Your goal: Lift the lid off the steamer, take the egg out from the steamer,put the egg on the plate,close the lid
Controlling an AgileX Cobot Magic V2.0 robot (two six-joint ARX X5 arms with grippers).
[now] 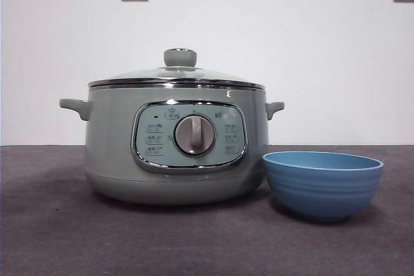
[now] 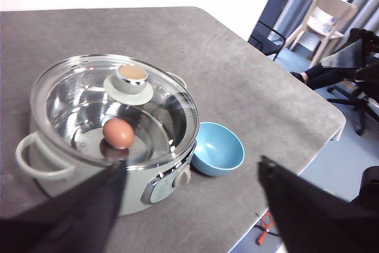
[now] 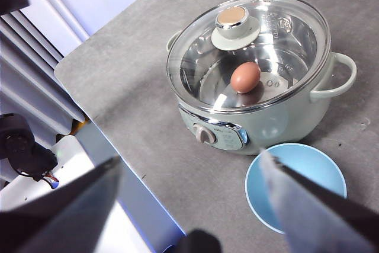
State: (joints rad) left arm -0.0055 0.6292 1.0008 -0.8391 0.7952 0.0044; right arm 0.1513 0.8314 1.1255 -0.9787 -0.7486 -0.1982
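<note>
Lid [image 1: 178,74] on steamer [image 1: 174,147], egg [image 2: 118,133] inside steamer, plate [image 1: 323,182] just right of steamer on table [image 1: 58,237]

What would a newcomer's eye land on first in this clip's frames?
The sage-green steamer fills the middle of the table, its glass lid on, and both wrist views show a brown egg inside on the steel floor. The empty blue plate stands close beside its control panel. Both grippers wait above, open.

lid [image 1: 178,75] over egg [image 2: 118,133]

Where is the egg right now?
The egg sits inside the steamer, under the closed glass lid, seen in both wrist views. The blue plate stands empty beside the steamer.
</note>
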